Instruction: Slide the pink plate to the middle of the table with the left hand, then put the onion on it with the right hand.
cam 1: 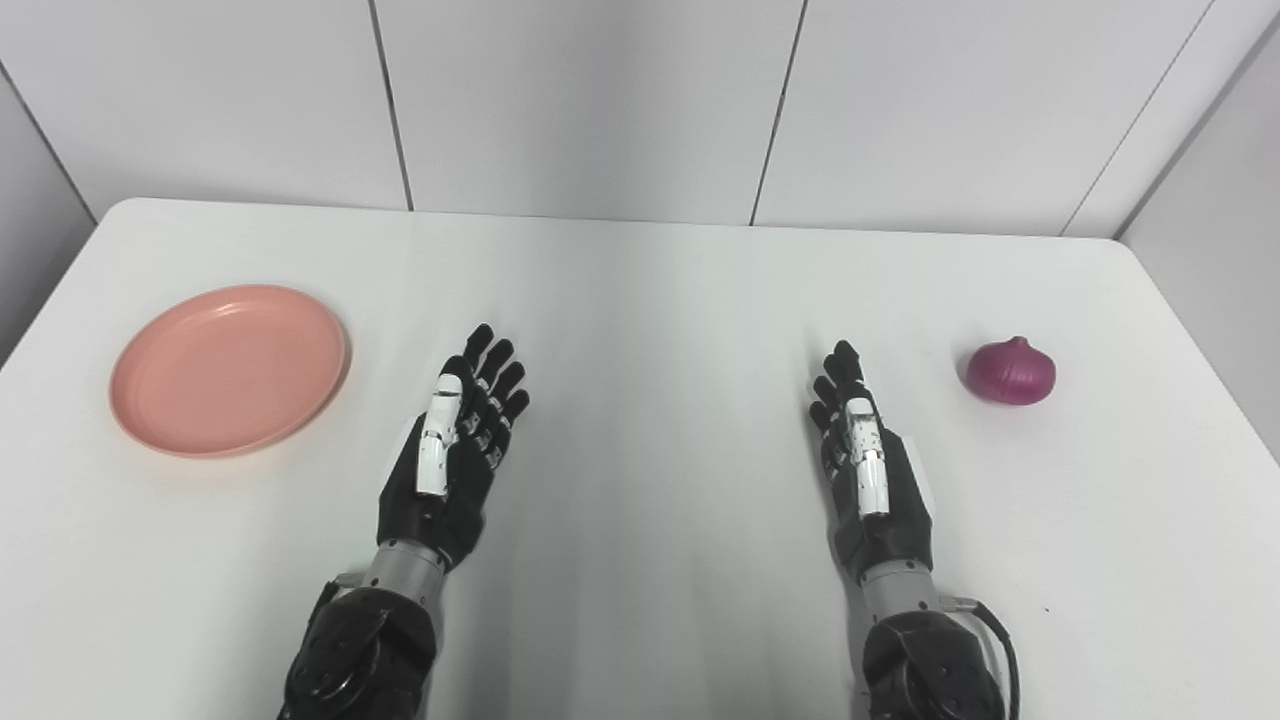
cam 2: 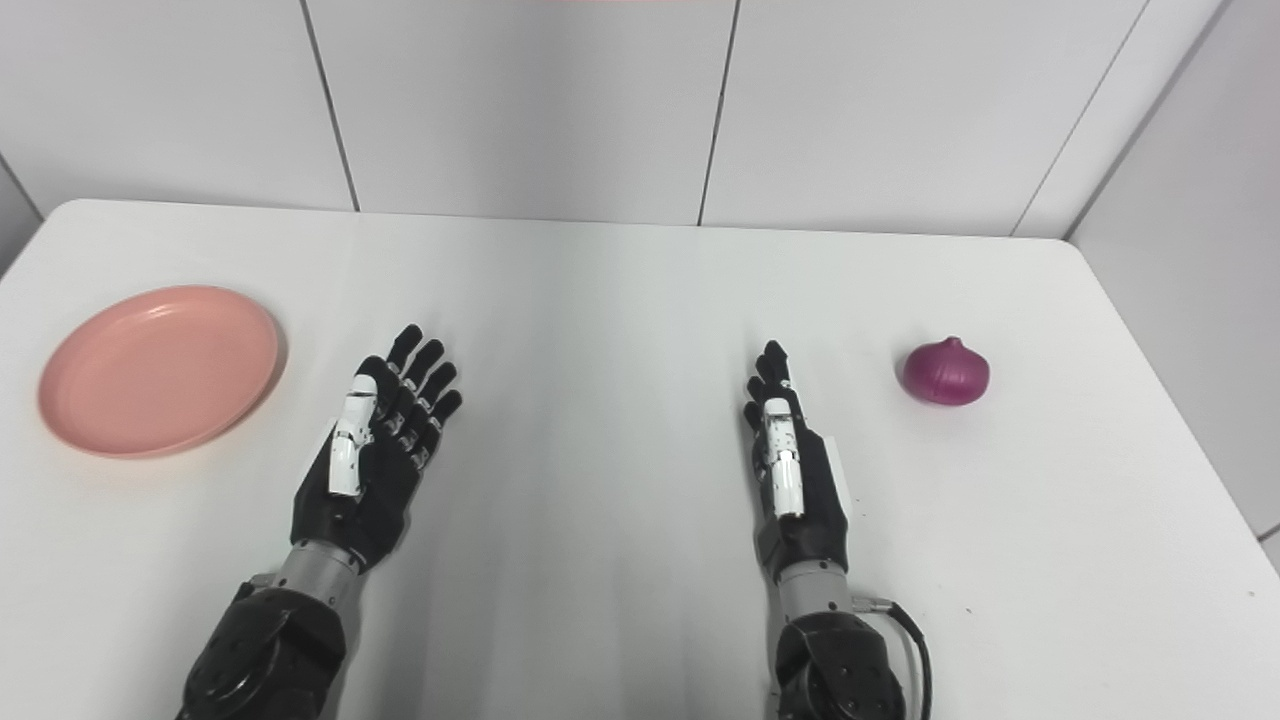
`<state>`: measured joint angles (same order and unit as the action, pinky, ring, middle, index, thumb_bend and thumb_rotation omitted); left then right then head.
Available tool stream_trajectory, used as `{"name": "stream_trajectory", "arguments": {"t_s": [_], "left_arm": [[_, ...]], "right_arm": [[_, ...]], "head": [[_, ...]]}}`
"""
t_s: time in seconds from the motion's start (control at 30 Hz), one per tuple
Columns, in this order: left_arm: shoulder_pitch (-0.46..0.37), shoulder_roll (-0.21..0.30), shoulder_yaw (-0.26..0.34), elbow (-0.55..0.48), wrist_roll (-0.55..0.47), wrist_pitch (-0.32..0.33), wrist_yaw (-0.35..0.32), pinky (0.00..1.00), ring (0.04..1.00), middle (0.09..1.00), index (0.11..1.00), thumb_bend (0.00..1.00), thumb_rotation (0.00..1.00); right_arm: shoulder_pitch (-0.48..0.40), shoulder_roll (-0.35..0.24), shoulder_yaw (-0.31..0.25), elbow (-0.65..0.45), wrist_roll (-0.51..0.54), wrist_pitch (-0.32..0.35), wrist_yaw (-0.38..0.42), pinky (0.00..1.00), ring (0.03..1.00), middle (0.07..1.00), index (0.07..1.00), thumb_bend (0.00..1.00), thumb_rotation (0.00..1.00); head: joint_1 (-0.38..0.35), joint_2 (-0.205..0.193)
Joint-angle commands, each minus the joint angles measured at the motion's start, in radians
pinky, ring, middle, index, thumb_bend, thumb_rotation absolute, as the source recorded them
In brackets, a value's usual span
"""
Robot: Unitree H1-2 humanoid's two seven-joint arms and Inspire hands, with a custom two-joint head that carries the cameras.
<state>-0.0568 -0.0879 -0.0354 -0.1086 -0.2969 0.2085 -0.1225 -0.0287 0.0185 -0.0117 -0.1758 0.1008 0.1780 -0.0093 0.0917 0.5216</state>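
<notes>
Sitting far left on the white surface point(cam 1: 640, 300), the pink plate point(cam 1: 230, 368) looks light and slick; push at its rim. The onion point(cam 1: 1011, 371) waits far right. Left hand point(cam 1: 455, 450) and right hand point(cam 1: 868, 460) lie spread, empty.

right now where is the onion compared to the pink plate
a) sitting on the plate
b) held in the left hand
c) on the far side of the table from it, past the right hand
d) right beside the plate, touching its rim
c: the onion lies on bare table outside the open right hand, while the pink plate sits empty at the other side, beyond the left hand.
</notes>
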Motion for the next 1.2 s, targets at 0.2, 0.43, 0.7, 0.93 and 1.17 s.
{"name": "stream_trajectory", "arguments": {"t_s": [0.2, 0.43, 0.7, 0.93, 1.17], "left_arm": [[-0.001, -0.053, -0.028, 0.053, 0.042, -0.009, 0.025, 1.0, 0.989, 1.0, 0.996, 0.45, 1.0], [-0.012, -0.091, -0.045, 0.104, 0.073, -0.053, 0.039, 0.99, 0.98, 0.989, 0.976, 0.44, 1.0], [-0.03, -0.125, -0.069, 0.159, 0.114, -0.09, 0.067, 0.95, 0.961, 0.979, 0.966, 0.43, 1.0], [-0.049, -0.141, -0.084, 0.22, 0.138, -0.126, 0.088, 0.96, 0.98, 0.996, 0.991, 0.45, 1.0], [-0.072, -0.144, -0.088, 0.277, 0.135, -0.162, 0.094, 0.97, 0.981, 0.997, 0.99, 0.45, 1.0]], "right_arm": [[0.009, -0.04, -0.016, 0.013, 0.026, -0.007, 0.038, 1.0, 1.0, 1.0, 1.0, 0.21, 1.0], [0.006, -0.068, -0.028, 0.017, 0.034, 0.003, 0.046, 1.0, 1.0, 1.0, 1.0, 0.13, 1.0], [0.0, -0.072, -0.05, 0.02, 0.054, 0.032, 0.038, 1.0, 1.0, 1.0, 1.0, 0.11, 1.0], [-0.011, -0.085, -0.062, 0.068, 0.07, -0.003, 0.061, 1.0, 1.0, 1.0, 1.0, 0.26, 1.0], [-0.023, -0.076, -0.079, 0.117, 0.073, -0.036, 0.053, 1.0, 1.0, 1.0, 1.0, 0.24, 1.0]], "head": [[0.098, -0.026], [0.218, -0.073], [0.34, -0.132], [0.434, -0.191], [0.482, -0.233]]}}
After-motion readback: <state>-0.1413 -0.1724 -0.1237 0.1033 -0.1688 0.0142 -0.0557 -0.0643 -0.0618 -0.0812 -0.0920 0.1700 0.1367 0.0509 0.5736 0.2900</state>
